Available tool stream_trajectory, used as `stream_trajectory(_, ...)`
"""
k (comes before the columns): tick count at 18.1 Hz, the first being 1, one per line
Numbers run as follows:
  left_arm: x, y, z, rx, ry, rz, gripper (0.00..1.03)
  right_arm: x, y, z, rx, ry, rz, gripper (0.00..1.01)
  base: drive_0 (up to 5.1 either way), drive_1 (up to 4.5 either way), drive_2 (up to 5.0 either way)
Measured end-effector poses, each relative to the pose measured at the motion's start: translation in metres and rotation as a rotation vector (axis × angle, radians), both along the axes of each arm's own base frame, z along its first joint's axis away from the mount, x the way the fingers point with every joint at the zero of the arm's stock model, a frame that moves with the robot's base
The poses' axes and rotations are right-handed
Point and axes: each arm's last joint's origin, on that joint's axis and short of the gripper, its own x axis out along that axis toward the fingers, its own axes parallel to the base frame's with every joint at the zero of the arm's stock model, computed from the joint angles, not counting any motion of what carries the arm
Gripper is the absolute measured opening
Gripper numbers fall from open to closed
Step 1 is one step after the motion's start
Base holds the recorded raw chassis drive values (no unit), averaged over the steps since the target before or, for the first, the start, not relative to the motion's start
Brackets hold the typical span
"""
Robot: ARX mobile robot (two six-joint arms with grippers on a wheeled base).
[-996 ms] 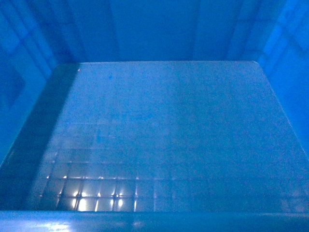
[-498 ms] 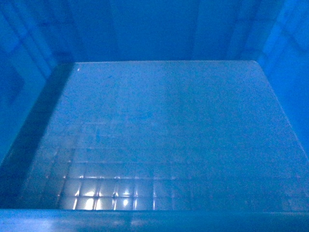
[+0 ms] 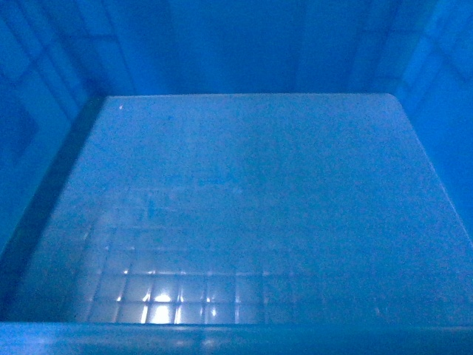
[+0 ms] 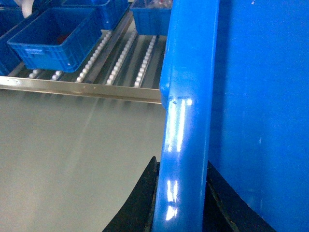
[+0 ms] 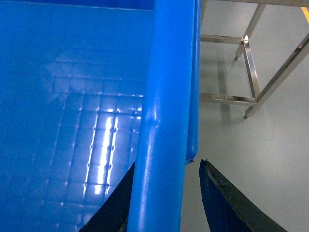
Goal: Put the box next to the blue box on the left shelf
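The box (image 3: pixel 244 207) fills the head view; I see only its grid-moulded floor and inner walls, and both grippers are hidden there. In the left wrist view my left gripper (image 4: pixel 181 203) is shut on the box's thick rim (image 4: pixel 186 121), one black finger on each side, with grey floor below. In the right wrist view my right gripper (image 5: pixel 166 193) straddles the opposite rim (image 5: pixel 166 96). Its inner finger lies against the rim, and its outer finger (image 5: pixel 217 198) stands apart with floor showing in the gap. A blue box (image 4: pixel 53 36) sits on the roller shelf (image 4: pixel 120 58) ahead on the left.
A second blue crate (image 4: pixel 149 17) sits farther back on the same shelf. The shelf's metal front rail (image 4: pixel 82 89) runs across the left wrist view. Steel frame legs (image 5: pixel 251 63) stand on the grey floor to the right of the box.
In the head view the dark strip along the box's left wall has narrowed and the glare on its floor has slid to the right. The box has stayed in the same place in the view.
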Motion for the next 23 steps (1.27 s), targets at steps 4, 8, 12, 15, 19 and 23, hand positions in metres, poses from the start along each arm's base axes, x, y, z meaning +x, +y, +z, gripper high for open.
stream_trajectory(4,-0.0001,0.0001,-0.0002,0.001,0.002,0.001,0.17,0.0,0.0,-0.0001,0.0,0.001,0.001,0.33,-5.1,2.36,2.4)
stream_trajectory(8,-0.0001,0.0001,-0.0001,0.001,0.002,0.001,0.17,0.0,0.0,0.0,-0.001,0.0,0.0,0.33,-5.0,2.46,2.5)
stream_trajectory(12,-0.0001,0.0001,-0.0002,0.001,0.002,0.001,0.17,0.0,0.0,0.0,-0.001,0.0,0.0,0.33,-5.1,2.38,2.4)
stream_trajectory(15,0.0,0.0001,-0.0001,0.001,0.001,0.001,0.17,0.0001,0.0,0.0,-0.001,0.0,0.0,0.33,-5.0,2.44,2.4)
stream_trajectory(19,0.0,0.0001,-0.0001,0.001,0.001,0.001,0.17,0.0001,0.0,0.0,-0.001,0.0,0.0,0.33,-5.0,2.48,2.5)
stream_trajectory(23,-0.0001,0.0001,-0.0002,0.001,0.002,0.001,0.17,0.0001,0.0,0.0,-0.001,0.0,0.0,0.33,-5.0,2.48,2.5)
